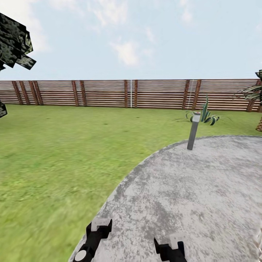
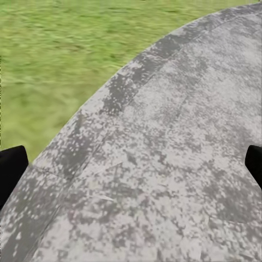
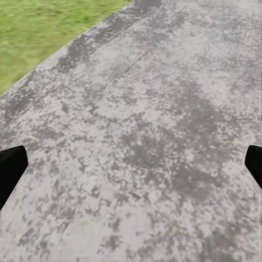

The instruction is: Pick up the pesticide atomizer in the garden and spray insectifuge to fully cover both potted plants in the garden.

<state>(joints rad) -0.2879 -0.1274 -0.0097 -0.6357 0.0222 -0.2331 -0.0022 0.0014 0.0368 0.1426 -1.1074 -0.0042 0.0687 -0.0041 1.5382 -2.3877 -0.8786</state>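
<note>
At the bottom edge of the head view, the robot's left pincer and right pincer hang low over the mottled grey patio, both empty. In each wrist view the dark fingertips sit at opposite edges of the frame, so both pincers stand wide apart with nothing between them. Grass of the garden lawn fills the left half of the frame and curves round the paving. Farther off, right of centre, a grey bollard lamp stands upright at the patio's rim, with a spiky unpotted plant just behind it on the grass. A brown slatted fence runs across the middle of the frame under a pale sky; dark foliage hangs at the upper left and palm fronds at the right edge.

The pesticide atomizer and the two potted plants do not appear from this spot, so which way the bottle points, and how its long axis lies, cannot be told. By judgement, a small spray bottle should be light, rigid and rather smooth, best taken across its body below the spray head, leaving the nozzle free.
</note>
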